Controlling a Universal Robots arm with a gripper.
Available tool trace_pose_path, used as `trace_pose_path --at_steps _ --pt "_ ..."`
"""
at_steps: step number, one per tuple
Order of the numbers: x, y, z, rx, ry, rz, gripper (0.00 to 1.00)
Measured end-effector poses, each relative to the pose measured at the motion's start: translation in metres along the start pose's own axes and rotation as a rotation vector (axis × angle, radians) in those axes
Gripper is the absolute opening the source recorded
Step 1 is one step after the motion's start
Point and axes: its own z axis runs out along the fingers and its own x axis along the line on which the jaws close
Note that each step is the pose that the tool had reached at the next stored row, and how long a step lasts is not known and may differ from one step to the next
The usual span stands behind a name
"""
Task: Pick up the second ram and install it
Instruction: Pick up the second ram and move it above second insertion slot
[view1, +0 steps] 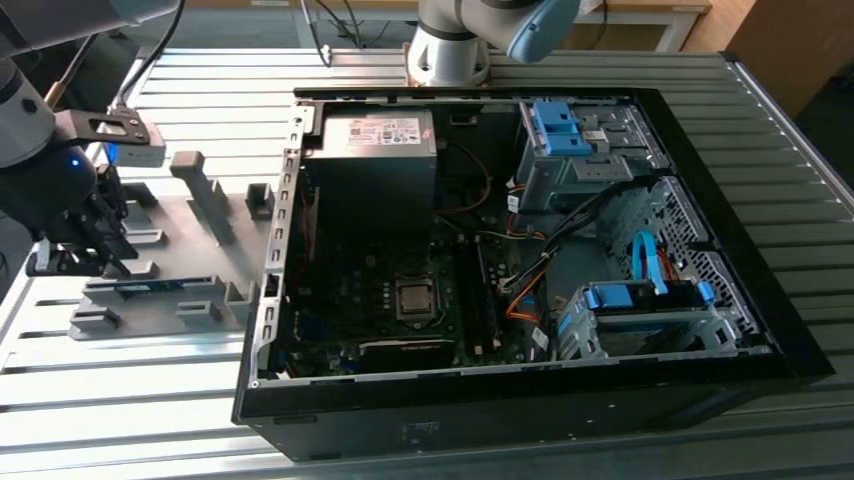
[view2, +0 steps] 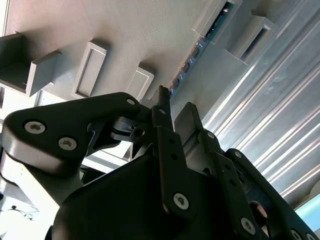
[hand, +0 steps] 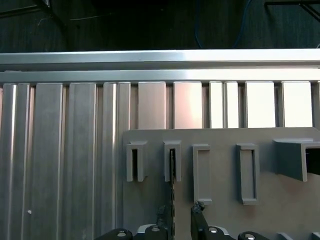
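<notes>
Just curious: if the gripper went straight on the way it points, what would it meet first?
Probably the second ram, standing on edge in the grey fixture, though depth is unclear.

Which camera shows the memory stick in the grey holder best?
The second wrist view: the memory stick shows its blue-green side and small chips between the grey holder's blocks. The first wrist view shows it edge-on, a thin line. The exterior view shows a small bluish strip.
</notes>
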Motion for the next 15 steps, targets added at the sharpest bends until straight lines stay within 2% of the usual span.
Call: trace_pose_path --at_steps 5,15 --pt "0.0002 -0.0002 0.0029 0.0052 0.0006 -0.004 0.32" --pt "0.0019 -0.0002 0.0113 0.0051 -0.0001 -0.01 0.32"
